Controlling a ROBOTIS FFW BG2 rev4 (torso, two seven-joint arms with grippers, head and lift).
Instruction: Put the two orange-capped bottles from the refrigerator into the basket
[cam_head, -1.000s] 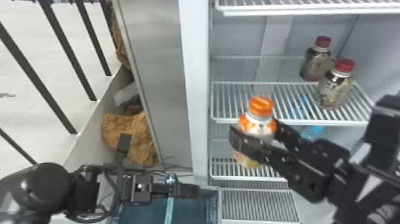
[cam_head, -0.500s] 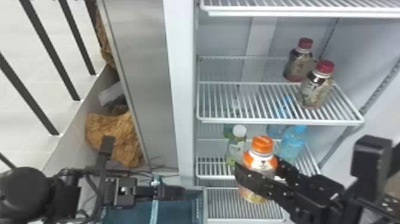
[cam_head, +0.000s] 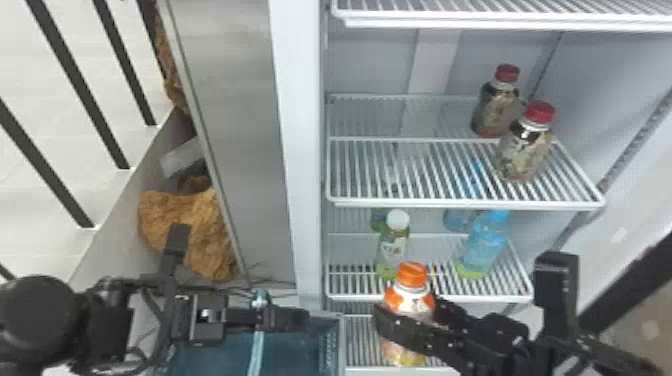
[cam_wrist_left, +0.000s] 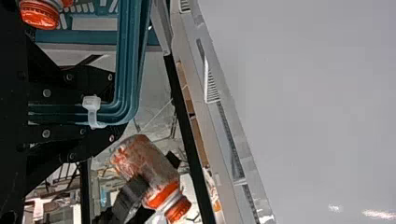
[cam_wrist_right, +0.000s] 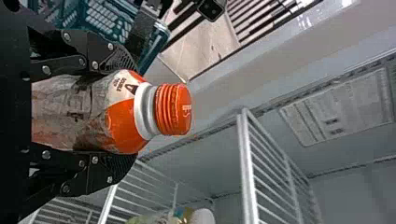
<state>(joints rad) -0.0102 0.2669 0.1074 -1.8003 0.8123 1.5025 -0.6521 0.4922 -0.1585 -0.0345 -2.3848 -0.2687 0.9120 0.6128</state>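
The bottle (cam_wrist_right: 122, 123) is squeezed between the right gripper's (cam_wrist_right: 126, 113) fingers, cap (cam_wrist_right: 173, 109) past their tips. The left gripper (cam_wrist_left: 112, 107) pinches the basket (cam_wrist_left: 128, 56); another bottle (cam_wrist_left: 39, 14) looks to be inside, beside those fingers. Best hold both tight, go over the basket, then low, and let go softly.

Bright, even light in the head view — the floor (cam_head: 30, 200) nearly white, the fridge (cam_head: 370, 60) pale inside. Small glare patches mark the panel (cam_wrist_left: 317, 93) in the left wrist view — glints touch the ledge (cam_wrist_right: 280, 49) in the right.
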